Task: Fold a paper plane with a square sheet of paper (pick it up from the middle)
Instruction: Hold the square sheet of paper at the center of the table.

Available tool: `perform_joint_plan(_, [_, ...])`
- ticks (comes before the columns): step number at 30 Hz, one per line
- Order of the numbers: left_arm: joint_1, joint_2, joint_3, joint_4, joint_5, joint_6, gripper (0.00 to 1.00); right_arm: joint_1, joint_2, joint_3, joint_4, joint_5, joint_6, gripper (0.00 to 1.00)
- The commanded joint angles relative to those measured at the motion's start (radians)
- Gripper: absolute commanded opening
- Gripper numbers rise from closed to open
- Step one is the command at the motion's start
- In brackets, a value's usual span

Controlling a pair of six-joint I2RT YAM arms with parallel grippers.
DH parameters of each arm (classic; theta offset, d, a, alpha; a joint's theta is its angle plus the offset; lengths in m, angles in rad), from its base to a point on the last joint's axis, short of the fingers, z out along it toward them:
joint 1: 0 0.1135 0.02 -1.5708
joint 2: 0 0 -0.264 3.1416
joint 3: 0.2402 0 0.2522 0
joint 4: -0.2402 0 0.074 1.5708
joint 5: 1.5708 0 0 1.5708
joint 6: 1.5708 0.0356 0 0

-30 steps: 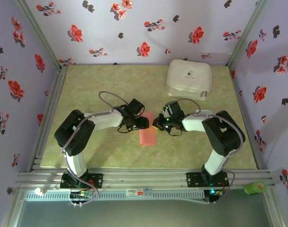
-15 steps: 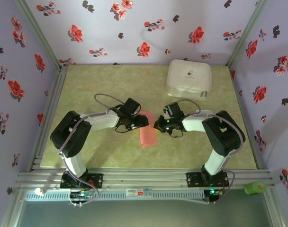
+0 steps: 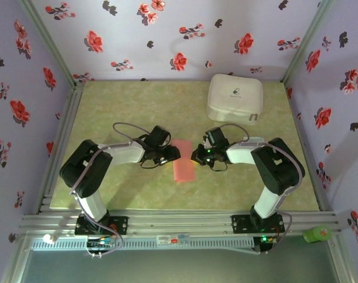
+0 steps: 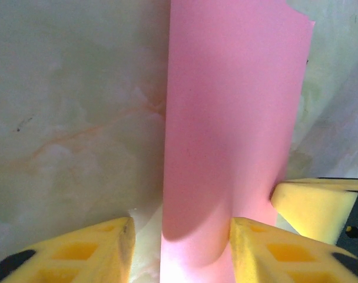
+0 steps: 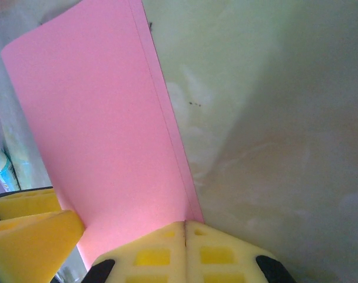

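On marbled table (image 3: 120,106), paper (image 3: 184,165); floral walls (image 3: 167,35).

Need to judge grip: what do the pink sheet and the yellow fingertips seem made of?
Pink sheet: thin matte paper, going by its layered folded edge and soft bow. Yellow fingertips: probably foam or soft plastic, matte, with moulded square recesses; which, I cannot tell.

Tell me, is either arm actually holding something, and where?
The right gripper, jaws shut, seems to pinch the folded paper at one long edge; the left gripper straddles the other edge, jaws open.
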Motion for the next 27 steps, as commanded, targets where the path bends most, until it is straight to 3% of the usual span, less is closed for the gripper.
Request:
perform_joint_plan(1, [0.002, -0.010, -0.021, 0.019, 0.018, -0.016, 0.45, 0.006, 0.009, 0.008, -0.061, 0.036, -0.003, 0.02])
perform_joint_plan(7, [0.001, -0.064, -0.058, 0.086, 0.052, -0.056, 0.46, 0.006, 0.004, 0.004, -0.062, 0.035, -0.001, 0.02])
perform_joint_plan(12, [0.003, -0.103, -0.158, 0.239, 0.065, -0.125, 0.47, 0.006, 0.003, -0.004, -0.059, 0.040, 0.000, 0.02])
perform_joint_plan(27, [0.003, -0.048, -0.117, 0.200, 0.088, -0.083, 0.40, 0.006, 0.008, -0.003, -0.056, 0.036, -0.001, 0.03])
